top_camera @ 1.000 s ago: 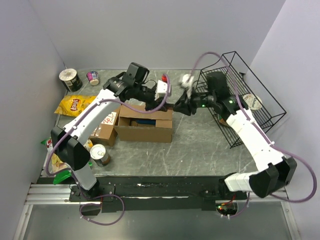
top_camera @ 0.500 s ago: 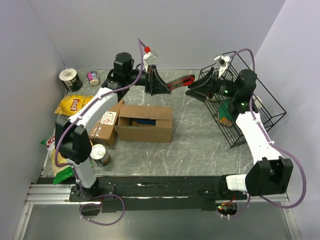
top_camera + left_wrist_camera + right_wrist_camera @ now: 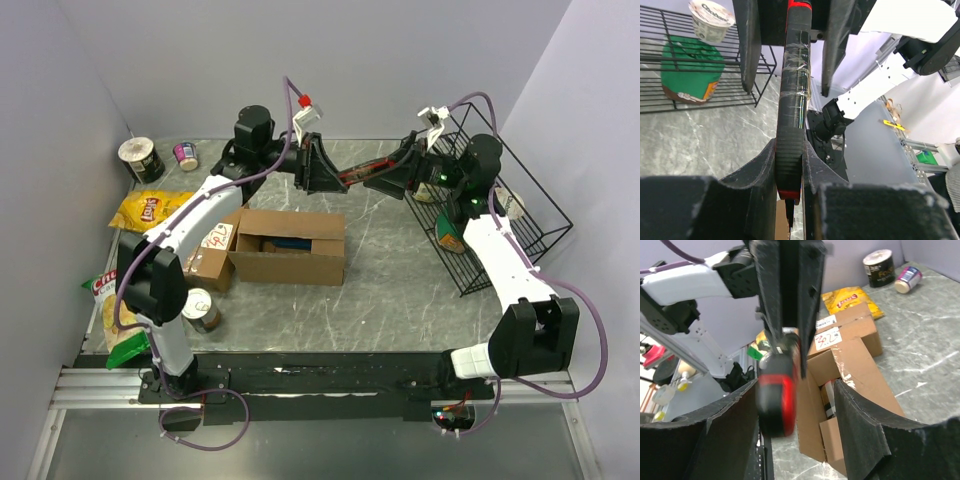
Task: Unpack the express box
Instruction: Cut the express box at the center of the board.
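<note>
The brown express box [image 3: 290,245] stands open at the table's middle left, with dark packages inside [image 3: 829,395]. My left gripper [image 3: 325,172] is raised behind it, shut on the black handle of a red-and-black box cutter [image 3: 356,176] that points right. In the left wrist view the cutter [image 3: 795,90] runs up from my left gripper [image 3: 789,150]. My right gripper [image 3: 392,180] is open, its fingers [image 3: 735,410] either side of the cutter's red end [image 3: 776,400] with a gap on one side.
A black wire basket [image 3: 520,215] at the right holds a green bag [image 3: 690,70] and a yoghurt cup [image 3: 710,17]. A smaller carton [image 3: 210,255], a tin [image 3: 198,308], a yellow crisp bag [image 3: 148,210], a noodle cup [image 3: 140,158] and a small pot [image 3: 186,155] sit at the left.
My left arm has lifted from the box's rim and turned the cutter to point right. My right gripper has opened and moved in around the cutter's far end.
</note>
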Robot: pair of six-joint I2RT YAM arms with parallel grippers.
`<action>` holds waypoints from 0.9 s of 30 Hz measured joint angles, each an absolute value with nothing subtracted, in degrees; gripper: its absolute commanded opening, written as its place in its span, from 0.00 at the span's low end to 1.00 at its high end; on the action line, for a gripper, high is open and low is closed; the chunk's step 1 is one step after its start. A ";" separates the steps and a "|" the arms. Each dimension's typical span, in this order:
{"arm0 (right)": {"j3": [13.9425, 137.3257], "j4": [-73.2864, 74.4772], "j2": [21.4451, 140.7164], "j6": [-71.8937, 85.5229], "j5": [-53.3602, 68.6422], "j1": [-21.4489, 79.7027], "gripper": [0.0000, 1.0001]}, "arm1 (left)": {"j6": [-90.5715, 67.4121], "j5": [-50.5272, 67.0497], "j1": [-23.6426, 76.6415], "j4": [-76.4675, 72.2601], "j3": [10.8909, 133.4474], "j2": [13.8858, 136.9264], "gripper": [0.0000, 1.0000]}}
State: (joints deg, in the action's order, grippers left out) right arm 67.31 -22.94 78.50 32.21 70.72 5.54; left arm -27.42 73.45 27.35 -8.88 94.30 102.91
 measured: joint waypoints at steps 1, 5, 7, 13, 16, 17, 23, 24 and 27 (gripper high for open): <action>67.55 -23.20 78.61 32.34 71.00 5.78 0.65 | -27.24 73.52 27.57 -8.62 94.30 103.04 0.01; 68.23 -23.59 78.65 32.36 71.70 6.81 0.61 | -26.70 73.69 28.18 -8.08 94.43 103.66 0.01; 68.27 -23.70 78.65 32.34 72.07 7.29 0.60 | -26.59 73.67 28.34 -7.90 94.65 103.88 0.01; 68.25 -23.77 78.65 31.94 73.12 8.47 0.46 | -25.93 73.73 28.56 -6.87 95.77 103.98 0.01; 68.25 -23.97 78.65 31.90 73.12 8.49 0.44 | -25.28 74.08 28.73 -5.98 96.49 103.98 0.01; 68.25 -24.03 78.65 31.92 73.12 8.49 0.45 | -25.08 74.15 28.80 -5.78 96.57 103.98 0.01; 68.25 -25.43 78.65 33.23 72.86 8.49 0.45 | -23.83 74.15 29.04 -4.71 96.77 104.12 0.01; 68.25 -25.69 78.65 33.45 72.82 8.49 0.42 | -23.51 74.17 29.04 -4.58 96.77 104.12 0.01; 68.25 -26.15 78.65 33.89 72.71 8.49 0.30 | -23.16 74.43 29.10 -4.45 96.79 104.12 0.01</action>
